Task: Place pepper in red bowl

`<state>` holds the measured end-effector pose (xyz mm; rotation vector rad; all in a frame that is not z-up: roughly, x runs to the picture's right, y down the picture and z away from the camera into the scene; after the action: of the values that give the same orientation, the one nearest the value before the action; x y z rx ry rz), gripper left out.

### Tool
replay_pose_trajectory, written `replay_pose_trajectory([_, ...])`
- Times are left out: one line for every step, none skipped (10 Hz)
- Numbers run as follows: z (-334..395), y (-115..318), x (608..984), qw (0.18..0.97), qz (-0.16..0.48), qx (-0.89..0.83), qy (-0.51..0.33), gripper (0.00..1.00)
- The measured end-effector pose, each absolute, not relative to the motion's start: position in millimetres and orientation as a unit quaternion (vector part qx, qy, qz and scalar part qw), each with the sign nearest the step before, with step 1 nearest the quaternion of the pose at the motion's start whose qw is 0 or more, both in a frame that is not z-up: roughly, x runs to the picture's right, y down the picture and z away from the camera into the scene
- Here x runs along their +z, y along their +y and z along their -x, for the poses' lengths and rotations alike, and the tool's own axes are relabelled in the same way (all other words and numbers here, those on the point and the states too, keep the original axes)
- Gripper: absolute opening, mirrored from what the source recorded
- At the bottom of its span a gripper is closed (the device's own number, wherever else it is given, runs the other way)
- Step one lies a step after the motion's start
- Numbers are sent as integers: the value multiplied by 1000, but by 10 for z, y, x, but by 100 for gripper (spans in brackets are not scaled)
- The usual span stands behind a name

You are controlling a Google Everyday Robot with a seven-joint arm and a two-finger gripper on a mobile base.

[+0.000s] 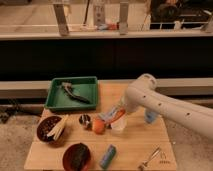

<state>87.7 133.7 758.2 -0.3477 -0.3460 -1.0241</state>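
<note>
The pepper (118, 115), slim and red-orange, lies slanted near the table's middle, right at the tip of my gripper (112, 115). The gripper reaches down from the white arm (160, 102), which comes in from the right. Whether the pepper rests on the table or is held I cannot tell. The red bowl (66, 152), with a bright rim and something dark inside, stands at the front edge of the table, left of and nearer than the gripper.
A round orange fruit (98, 126) and a clear cup (119, 126) sit just beside the pepper. A small dark object (84, 119), a maroon-brown bowl (42, 131) with pale sticks, a green tray (55, 95), a blue can (107, 156), a blue object (151, 117) and a utensil (149, 159) are on the wooden table (135, 142).
</note>
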Motion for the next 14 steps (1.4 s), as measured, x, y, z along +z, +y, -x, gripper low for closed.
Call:
replay_pose_trajectory([-720,1499,7551,812,164,-533,-173,0])
replay_pose_trajectory([-590,1614,7486,790,167,-560,-185,0])
replay_pose_trajectory([-519,1707,7412,772,175,-579,-196,0])
replay_pose_trajectory([-415,1769,7327,750,179,-604,-203,0])
replay_pose_trajectory([-335,1780,7288,739,180,-615,-207,0])
replay_pose_trajectory([-283,1798,7252,729,188,-623,-210,0])
replay_pose_trajectory([-244,1809,7217,723,193,-628,-214,0])
replay_pose_trajectory([-197,1809,7199,719,198,-630,-217,0])
replay_pose_trajectory([-153,1817,7180,715,201,-632,-220,0])
replay_pose_trajectory([-85,1834,7160,713,204,-633,-223,0])
replay_pose_trajectory([49,1878,7135,707,207,-637,-228,0])
replay_pose_trajectory([117,1916,7115,702,208,-640,-232,0])
replay_pose_trajectory([150,1948,7095,698,210,-643,-235,0])
replay_pose_trajectory([194,1970,7076,696,209,-645,-238,0])
